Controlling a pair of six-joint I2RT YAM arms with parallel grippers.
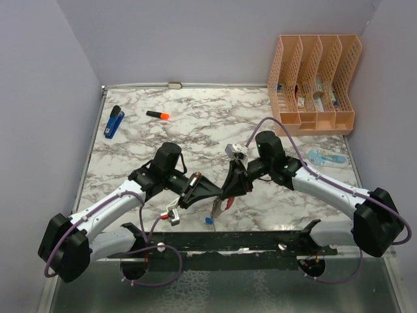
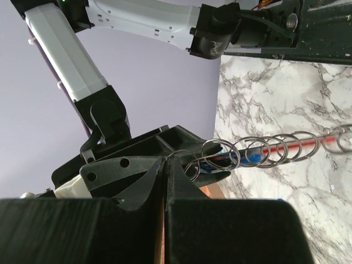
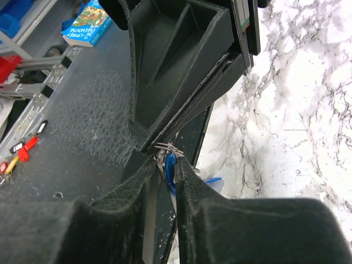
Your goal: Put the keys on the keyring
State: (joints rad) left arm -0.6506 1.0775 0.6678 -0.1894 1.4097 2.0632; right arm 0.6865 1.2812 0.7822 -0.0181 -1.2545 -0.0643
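My left gripper (image 1: 212, 193) (image 2: 166, 159) is shut on a thin silver ring at the end of the keyring (image 2: 258, 151). From there a chain of silver rings runs out to a red part (image 2: 286, 147). In the top view the keyring's red loop (image 1: 220, 207) hangs just under the two grippers near the table's front edge. My right gripper (image 1: 231, 191) (image 3: 168, 162) meets the left one tip to tip. Its jaws stand narrow around a blue key head (image 3: 171, 168), right below the wire rings (image 3: 168, 147). Another blue part of the keyring hangs below.
A dark-blue stapler-like thing (image 1: 114, 121) and an orange-capped black marker (image 1: 158, 115) lie at the back left. An orange file organizer (image 1: 313, 85) stands at the back right, with a pale-blue flat item (image 1: 326, 157) in front of it. A black rail (image 1: 228, 244) runs along the near edge.
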